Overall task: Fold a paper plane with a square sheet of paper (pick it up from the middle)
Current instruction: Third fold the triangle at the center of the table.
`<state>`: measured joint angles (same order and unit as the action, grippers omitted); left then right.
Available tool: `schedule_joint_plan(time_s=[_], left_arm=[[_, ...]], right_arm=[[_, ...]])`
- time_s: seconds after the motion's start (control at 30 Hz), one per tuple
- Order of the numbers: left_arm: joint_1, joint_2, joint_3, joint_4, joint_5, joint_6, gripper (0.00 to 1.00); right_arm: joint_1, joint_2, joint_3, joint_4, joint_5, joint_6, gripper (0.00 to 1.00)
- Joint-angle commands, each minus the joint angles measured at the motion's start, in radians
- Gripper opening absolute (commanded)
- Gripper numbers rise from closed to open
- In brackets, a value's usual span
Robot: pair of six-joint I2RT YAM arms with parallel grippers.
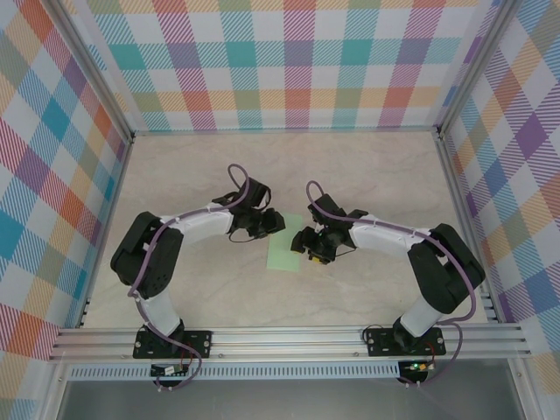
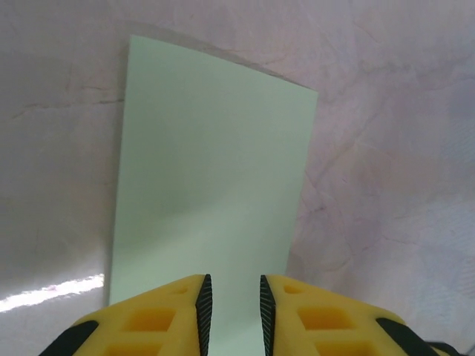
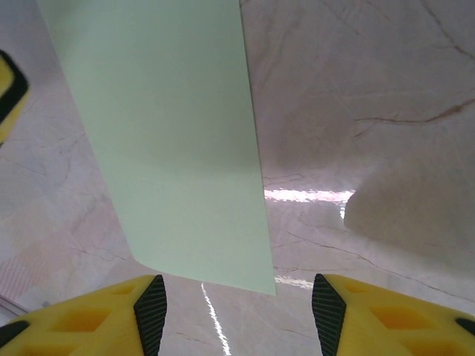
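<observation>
Plaid wall panels [image 1: 52, 175] close the worktop [image 1: 367, 175] on its left, far and right sides. Bare stone-patterned surface lies open beyond the arms and to either side of them. The left arm [image 1: 188, 223] bends its elbow outward and reaches right toward the centre, with its end effector [image 1: 269, 223] over the far end of the sheet of paper [image 1: 282, 252]. Its fingers [image 2: 199, 304] stand narrow, with paper seen through the slim gap and nothing gripped. The sheet lies flat at centre as a pale green oblong, its long axis running near-to-far and slightly tilted. The right arm [image 1: 394, 234] mirrors the left. Its end effector [image 1: 308, 247] is at the sheet's right edge, fingers [image 3: 152, 311] spread wide, with a paper corner just ahead between them.
</observation>
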<state>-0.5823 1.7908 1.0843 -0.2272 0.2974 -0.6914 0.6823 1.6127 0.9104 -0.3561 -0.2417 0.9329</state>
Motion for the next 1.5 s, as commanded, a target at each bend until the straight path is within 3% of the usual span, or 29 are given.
schedule_joint_plan(time_s=[0.0,0.43,1.13,1.47], left_arm=[[-0.008,0.059,0.039,-0.082,-0.046,0.001,0.26],[-0.008,0.141,0.04,-0.155,-0.112,-0.026,0.23],[-0.008,0.163,0.032,-0.167,-0.113,-0.035,0.23],[-0.008,0.166,0.034,-0.171,-0.113,-0.032,0.23]], right_arm=[[-0.005,-0.024,-0.01,0.049,-0.033,0.042,0.57],[-0.004,0.025,-0.016,0.054,-0.081,0.096,0.56],[0.055,0.134,0.02,0.028,-0.16,0.062,0.56],[0.061,0.096,0.012,0.088,-0.173,0.066,0.49]])
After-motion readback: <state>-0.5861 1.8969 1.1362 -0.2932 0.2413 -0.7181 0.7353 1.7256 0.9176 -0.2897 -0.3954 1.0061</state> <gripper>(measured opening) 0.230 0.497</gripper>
